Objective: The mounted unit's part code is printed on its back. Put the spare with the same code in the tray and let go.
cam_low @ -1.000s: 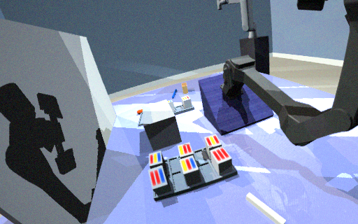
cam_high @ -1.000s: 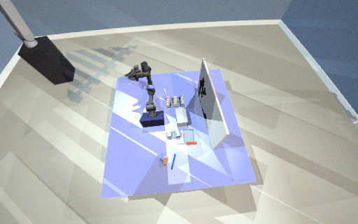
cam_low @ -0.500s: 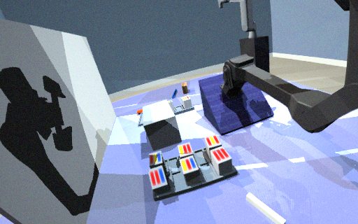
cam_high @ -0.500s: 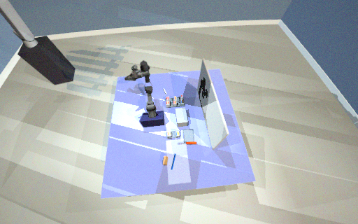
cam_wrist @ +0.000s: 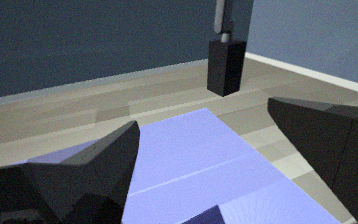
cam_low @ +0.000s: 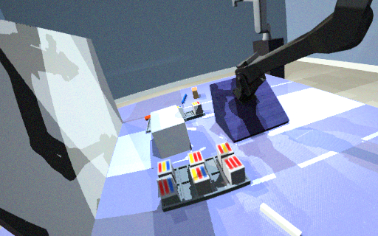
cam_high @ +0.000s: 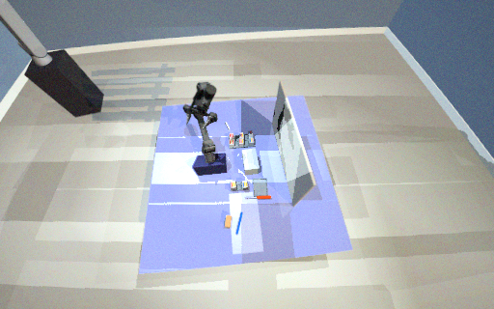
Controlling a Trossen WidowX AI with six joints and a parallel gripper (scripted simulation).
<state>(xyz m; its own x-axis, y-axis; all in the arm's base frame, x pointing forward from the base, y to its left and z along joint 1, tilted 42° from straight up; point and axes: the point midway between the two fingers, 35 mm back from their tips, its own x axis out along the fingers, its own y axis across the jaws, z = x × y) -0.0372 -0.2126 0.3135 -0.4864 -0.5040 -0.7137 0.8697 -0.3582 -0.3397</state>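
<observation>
Black hand (cam_high: 197, 124) (cam_wrist: 202, 115), mine, spread wide, nothing between the fingers. From above, left to right: dark blue wedge (cam_high: 200, 169) (cam_low: 229, 114) below my hand; six striped spares (cam_high: 241, 138) (cam_low: 234, 167) racked to the hand's lower right; grey tray (cam_high: 260, 187) (cam_low: 148, 126) farther down that way; upright panel (cam_high: 294, 145) (cam_low: 81, 63) well right of it.

Landmark: the dark blue block (cam_high: 210, 167), arm's base set on it. Right of it in the frame, a pale box (cam_high: 251, 160); farther right, a tall leaning panel (cam_high: 295, 150). Above right of block, a rack of striped pieces (cam_high: 241, 140). Below right: a smaller pair of pieces (cam_high: 239, 185), gray tray (cam_high: 260, 187), orange-handled tool (cam_high: 263, 197), blue stick (cam_high: 239, 223), orange block (cam_high: 228, 221).
</observation>
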